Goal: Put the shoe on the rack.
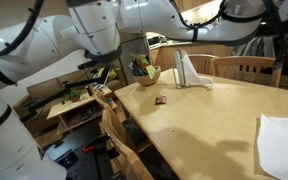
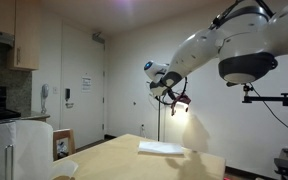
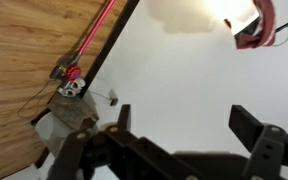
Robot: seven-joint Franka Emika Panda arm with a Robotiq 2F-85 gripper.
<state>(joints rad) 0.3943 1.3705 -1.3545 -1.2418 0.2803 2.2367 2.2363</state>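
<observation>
White arm [image 2: 214,40] raised high; hand [image 3: 184,125] spread wide, holding nothing; fingers [image 3: 252,125] dark, blurred, cut by wrist view's lower edge.

A wooden table [image 1: 204,115] is carrying a bowl [image 1: 144,73] at its far corner. A white stand [image 1: 189,70] is sitting near the bowl, a small dark item [image 1: 160,100] is lying further in, and a white sheet [image 1: 282,140] is lying flat near an edge.

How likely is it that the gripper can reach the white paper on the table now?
Probably yes: the gripper hangs open, high above the table, and the white paper lies flat with nothing on it or visibly between them.
</observation>
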